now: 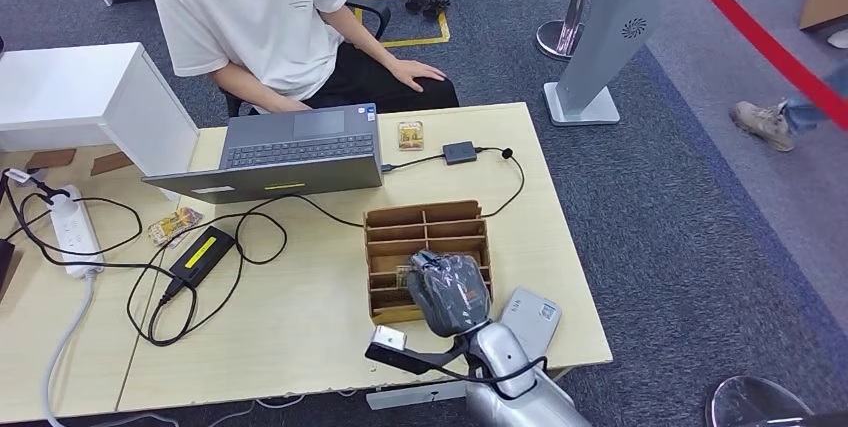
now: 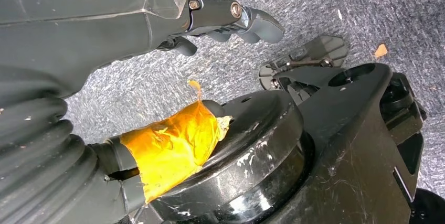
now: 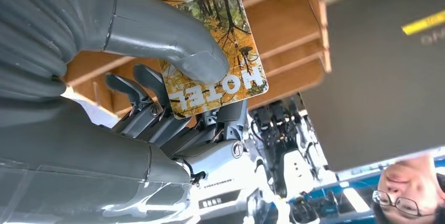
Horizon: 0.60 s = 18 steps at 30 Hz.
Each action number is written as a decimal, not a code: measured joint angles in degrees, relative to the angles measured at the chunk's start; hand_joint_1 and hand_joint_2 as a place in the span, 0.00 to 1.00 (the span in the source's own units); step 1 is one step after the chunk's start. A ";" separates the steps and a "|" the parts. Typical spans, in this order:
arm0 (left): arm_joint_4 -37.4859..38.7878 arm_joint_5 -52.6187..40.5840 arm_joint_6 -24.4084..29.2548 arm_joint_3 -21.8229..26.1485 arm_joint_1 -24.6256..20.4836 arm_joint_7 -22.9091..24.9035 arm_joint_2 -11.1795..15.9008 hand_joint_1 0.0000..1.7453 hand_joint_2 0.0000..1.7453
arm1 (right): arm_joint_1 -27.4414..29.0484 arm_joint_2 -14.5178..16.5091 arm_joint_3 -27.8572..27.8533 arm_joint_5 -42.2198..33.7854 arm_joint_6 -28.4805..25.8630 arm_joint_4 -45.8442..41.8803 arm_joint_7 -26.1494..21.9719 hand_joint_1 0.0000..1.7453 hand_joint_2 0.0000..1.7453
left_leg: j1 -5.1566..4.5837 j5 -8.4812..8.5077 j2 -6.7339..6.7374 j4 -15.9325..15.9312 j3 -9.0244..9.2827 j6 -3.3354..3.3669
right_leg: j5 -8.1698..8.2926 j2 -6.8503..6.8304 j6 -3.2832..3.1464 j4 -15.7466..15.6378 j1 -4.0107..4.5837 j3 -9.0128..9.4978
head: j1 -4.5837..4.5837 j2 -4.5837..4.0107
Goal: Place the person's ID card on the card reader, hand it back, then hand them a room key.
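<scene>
The glossy room key card printed with autumn trees and the word HOTEL [image 3: 210, 40] sits pinched in the right robot hand [image 1: 447, 287], the thick grey thumb [image 3: 202, 64] pressing its printed face against the darker fingers [image 3: 152, 111] behind it. That pinch by one end leaves most of the card free, which would suit passing it to someone. The robot hand hangs over the brown wooden slotted card organiser [image 1: 400, 232], apparently because that is where the key cards are stored; whether the card's far end is clear of its slot cannot be told.

Beyond the organiser, farther from the robot hand, the grey open laptop [image 1: 290, 152] faces the seated person in the white T-shirt [image 1: 260, 7], who waits across the pale wooden bench [image 1: 300, 317]. A small card with a gold-brown face [image 1: 411, 134] lies near that person's edge, beside the small dark grey box on a black cable [image 1: 459, 153], which is probably the card reader. This suggests the ID steps are finished and the key handover is in hand.

Just beside the robot hand on the robot's side lies a flat light grey device [image 1: 530, 315].

The left robot hand [image 2: 231, 22] hangs low over grey carpet, its fingers stretched open, holding nothing.
</scene>
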 joint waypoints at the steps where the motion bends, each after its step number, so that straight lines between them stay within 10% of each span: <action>1: 0.00 -0.07 -0.06 0.00 0.00 0.00 0.02 0.00 1.00 | -0.15 -0.27 -0.22 -1.06 2.12 -1.32 -0.10 0.98 1.00 | 0.00 0.00 0.00 0.00 0.00 0.00 | 0.00 0.00 0.00 0.00 0.00 0.00 | -0.01 0.00; 9: 0.00 -0.15 -0.54 0.04 0.03 0.00 0.26 0.00 1.00 | -3.81 -3.60 -1.26 -9.45 16.19 -10.12 -1.62 0.98 1.00 | 0.00 0.00 0.00 0.00 0.00 0.00 | 0.01 0.00 0.00 0.00 0.00 0.00 | 0.00 0.00; 18: 0.00 -0.80 -0.57 0.07 0.01 0.00 0.27 0.00 1.00 | -11.63 -5.01 -2.23 -9.97 17.48 -14.13 0.63 0.98 1.00 | 0.00 0.02 0.03 0.01 0.00 -0.02 | 0.03 0.04 -0.01 0.02 0.00 -0.01 | -0.01 0.00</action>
